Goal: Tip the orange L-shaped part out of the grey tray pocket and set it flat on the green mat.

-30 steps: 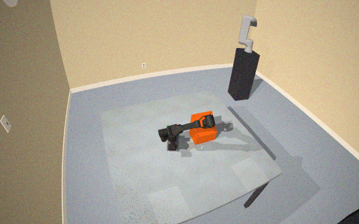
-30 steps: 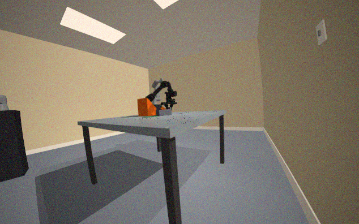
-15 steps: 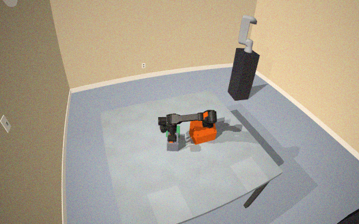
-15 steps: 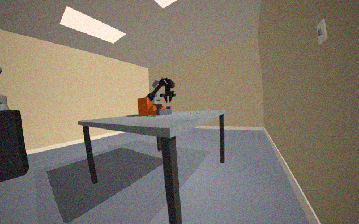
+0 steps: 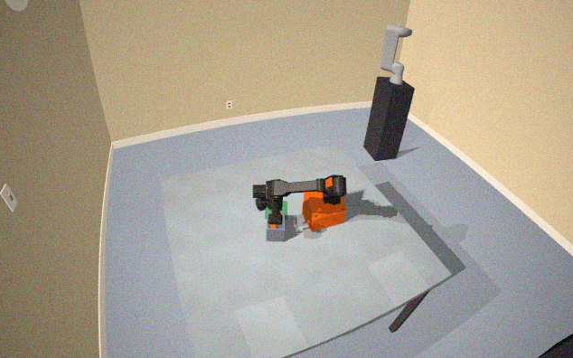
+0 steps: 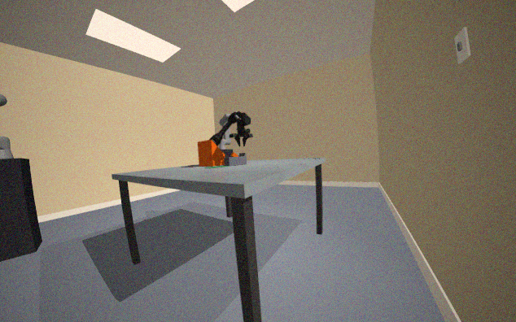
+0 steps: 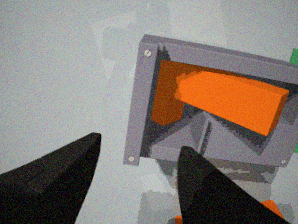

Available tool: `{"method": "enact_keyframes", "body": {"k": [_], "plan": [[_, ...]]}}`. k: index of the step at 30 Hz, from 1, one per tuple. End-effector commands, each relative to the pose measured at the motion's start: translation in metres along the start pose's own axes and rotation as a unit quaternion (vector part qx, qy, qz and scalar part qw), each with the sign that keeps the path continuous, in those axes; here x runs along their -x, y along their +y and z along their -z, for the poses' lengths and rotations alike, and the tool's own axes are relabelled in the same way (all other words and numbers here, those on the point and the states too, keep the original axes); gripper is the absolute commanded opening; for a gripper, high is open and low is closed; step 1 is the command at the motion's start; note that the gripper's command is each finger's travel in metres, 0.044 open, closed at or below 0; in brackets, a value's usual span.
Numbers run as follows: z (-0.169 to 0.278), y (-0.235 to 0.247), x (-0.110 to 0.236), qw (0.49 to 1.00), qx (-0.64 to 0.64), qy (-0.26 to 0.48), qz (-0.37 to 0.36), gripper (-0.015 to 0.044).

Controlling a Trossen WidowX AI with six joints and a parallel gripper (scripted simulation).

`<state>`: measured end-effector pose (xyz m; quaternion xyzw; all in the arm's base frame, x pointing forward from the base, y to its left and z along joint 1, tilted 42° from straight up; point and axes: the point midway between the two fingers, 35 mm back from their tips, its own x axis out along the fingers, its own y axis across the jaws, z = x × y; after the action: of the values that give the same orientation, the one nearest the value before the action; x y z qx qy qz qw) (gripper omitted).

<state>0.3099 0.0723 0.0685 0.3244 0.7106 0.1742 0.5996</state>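
Hovering above the grey tray (image 7: 143,106), the gripper (image 7: 136,183) hangs w/ its two dark fingers partly spread, nothing between them and touching nothing. Tray sits on a pale grey table (image 6: 232,179), right beside the arm's orange base block (image 5: 324,212), w/ a sliver of green mat (image 5: 285,207) showing at the tray's far side. Room beyond the tray: tan walls, blue-grey floor, a dark pedestal (image 5: 388,118) carrying a grey arm near the corner. Orange L-shaped part (image 7: 229,99) lies tilted in the tray's pocket, one end tipped up over the rim level, other end sunk; it's beyond the fingertips in the wrist view, apart from both
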Motion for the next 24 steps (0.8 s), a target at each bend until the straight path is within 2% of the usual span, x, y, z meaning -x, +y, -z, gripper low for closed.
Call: {"method": "enact_keyframes", "body": {"k": [1, 16, 17, 20, 24], "plan": [[0.0, 0.0, -0.001, 1.0, -0.001, 0.0, 0.0, 0.018], [0.0, 0.0, -0.001, 1.0, -0.001, 0.0, 0.0, 0.018], [0.0, -0.001, 0.0, 1.0, 0.006, 0.0, 0.0, 0.0206], [-0.002, -0.007, 0.0, 0.998, 0.066, 0.0, 0.001, 0.028], [-0.005, -0.021, 0.001, 0.976, 0.216, -0.001, 0.002, 0.028]]}}
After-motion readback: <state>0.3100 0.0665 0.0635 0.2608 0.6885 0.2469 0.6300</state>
